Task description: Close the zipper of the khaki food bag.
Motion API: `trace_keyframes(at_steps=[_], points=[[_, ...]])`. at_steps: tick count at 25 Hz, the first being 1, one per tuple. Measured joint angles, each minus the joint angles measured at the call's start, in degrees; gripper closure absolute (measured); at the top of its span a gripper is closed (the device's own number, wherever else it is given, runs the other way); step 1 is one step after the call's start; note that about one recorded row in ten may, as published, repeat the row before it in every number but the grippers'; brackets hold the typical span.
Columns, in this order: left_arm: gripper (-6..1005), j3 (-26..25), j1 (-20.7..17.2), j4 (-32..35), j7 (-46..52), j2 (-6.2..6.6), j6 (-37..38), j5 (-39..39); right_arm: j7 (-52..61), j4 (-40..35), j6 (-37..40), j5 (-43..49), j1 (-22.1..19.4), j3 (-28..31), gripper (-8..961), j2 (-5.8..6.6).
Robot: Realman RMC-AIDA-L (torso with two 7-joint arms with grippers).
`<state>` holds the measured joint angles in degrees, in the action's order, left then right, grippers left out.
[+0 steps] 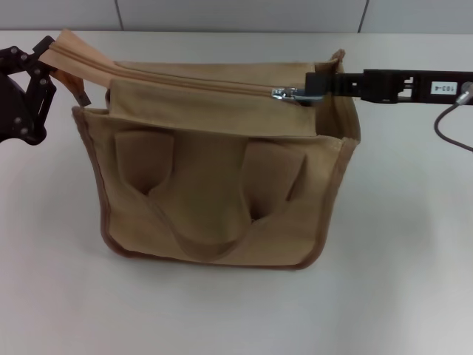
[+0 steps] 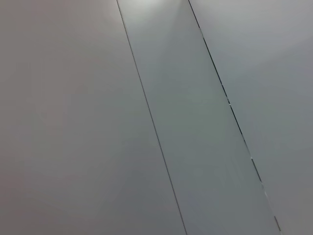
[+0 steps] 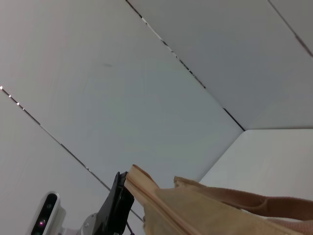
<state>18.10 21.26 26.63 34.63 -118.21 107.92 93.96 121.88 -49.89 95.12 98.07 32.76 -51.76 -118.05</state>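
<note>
The khaki food bag (image 1: 214, 185) stands upright in the middle of the white table, a loop handle hanging down the near side. The zipper (image 1: 177, 80) runs along the top, and its teeth look joined from the left end up to the silver slider (image 1: 284, 94) near the right end. My right gripper (image 1: 309, 92) reaches in from the right, level with the bag's top, shut on the slider's pull tab. At the far left my left gripper (image 1: 50, 68) is shut on the zipper's raised end, holding it up. The right wrist view shows that raised end (image 3: 146, 193) and the left gripper (image 3: 116, 205).
The white table (image 1: 399, 266) surrounds the bag, with a grey panelled wall (image 1: 236, 15) behind it. A grey cable (image 1: 451, 129) loops down from the right arm. The left wrist view shows only wall panels (image 2: 156, 117).
</note>
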Motion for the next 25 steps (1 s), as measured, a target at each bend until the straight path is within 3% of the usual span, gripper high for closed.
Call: trace_keyframes(at_steps=[20, 23, 25], points=[[890, 0.1, 0.2, 0.0, 0.3, 0.00, -0.7, 0.0, -6.1, 1.3, 10.6, 0.2, -3.6, 13.0, 956, 0.41], [889, 0.1, 0.2, 0.0, 0.6, -0.04, -0.8, 0.0, -11.2, 4.2, 15.7, -0.6, -4.3, 16.5, 955, 0.94], [888, 0.1, 0.2, 0.0, 0.6, -0.10, -0.9, 0.0, -14.8, 7.6, 18.5, -1.1, -4.2, 17.6, 942, 2.00]])
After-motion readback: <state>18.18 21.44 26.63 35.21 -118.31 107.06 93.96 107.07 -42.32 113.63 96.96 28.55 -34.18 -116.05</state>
